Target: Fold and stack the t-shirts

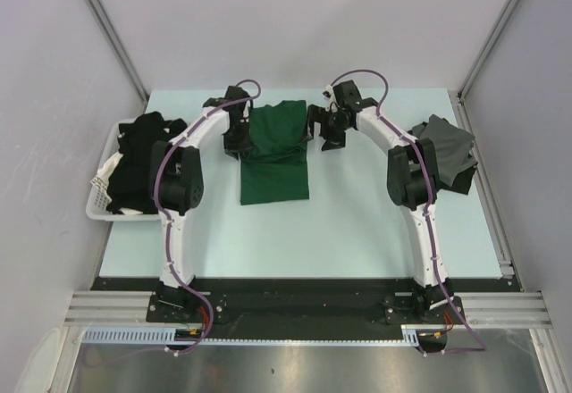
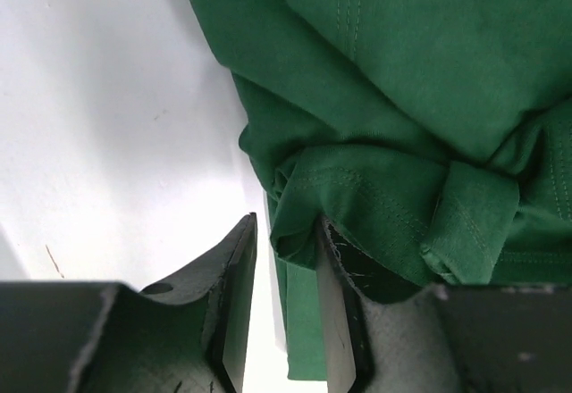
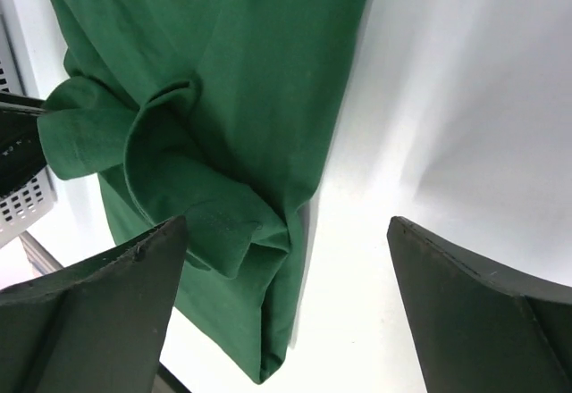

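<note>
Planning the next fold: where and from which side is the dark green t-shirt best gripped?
Probably at the middle of the dark green t-shirt, from above at each side edge: it lies as a long flat strip, and its rumpled middle offers raised folds.

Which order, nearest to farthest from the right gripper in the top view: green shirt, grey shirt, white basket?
From the right gripper:
1. Green shirt, just to its left, mid-table.
2. Grey shirt, crumpled at the table's right edge.
3. White basket, far across at the left edge.
</note>
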Tool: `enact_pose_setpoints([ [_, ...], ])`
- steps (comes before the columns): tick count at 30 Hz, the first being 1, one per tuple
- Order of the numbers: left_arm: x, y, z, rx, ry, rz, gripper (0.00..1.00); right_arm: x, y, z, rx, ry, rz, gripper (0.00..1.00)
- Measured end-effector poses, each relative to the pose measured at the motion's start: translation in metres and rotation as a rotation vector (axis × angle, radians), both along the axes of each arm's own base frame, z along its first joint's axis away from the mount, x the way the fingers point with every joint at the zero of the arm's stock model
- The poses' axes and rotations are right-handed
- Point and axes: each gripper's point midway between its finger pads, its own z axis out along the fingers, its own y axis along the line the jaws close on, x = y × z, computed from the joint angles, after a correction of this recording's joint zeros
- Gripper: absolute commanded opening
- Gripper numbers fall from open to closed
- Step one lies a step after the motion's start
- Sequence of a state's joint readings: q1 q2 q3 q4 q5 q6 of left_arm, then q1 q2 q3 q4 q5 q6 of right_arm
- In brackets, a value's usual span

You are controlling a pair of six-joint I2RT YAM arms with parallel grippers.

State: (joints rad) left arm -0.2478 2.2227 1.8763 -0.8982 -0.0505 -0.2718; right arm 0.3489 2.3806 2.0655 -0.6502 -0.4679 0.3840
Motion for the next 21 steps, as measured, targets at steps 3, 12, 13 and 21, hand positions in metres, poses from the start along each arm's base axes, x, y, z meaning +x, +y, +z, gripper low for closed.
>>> enact_pose_setpoints([
  [3,0.002,0.001,0.002,-0.003,-0.009,0.002,0.37,0.001,-0.002,0.001,-0.009,-0.004,-0.006,1.0],
  [12,-0.016,0.003,0.05,-0.034,-0.085,-0.002,0.22,-0.026,-0.013,0.033,-0.026,-0.022,-0.017,1.0],
  [13,-0.021,0.004,0.055,-0.036,-0.09,-0.003,0.19,-0.03,-0.013,0.04,-0.024,-0.038,-0.017,1.0],
  [21,-0.067,-0.001,0.061,-0.124,-0.073,-0.024,0.0,-0.06,-0.02,0.07,-0.013,-0.091,-0.021,1.0],
])
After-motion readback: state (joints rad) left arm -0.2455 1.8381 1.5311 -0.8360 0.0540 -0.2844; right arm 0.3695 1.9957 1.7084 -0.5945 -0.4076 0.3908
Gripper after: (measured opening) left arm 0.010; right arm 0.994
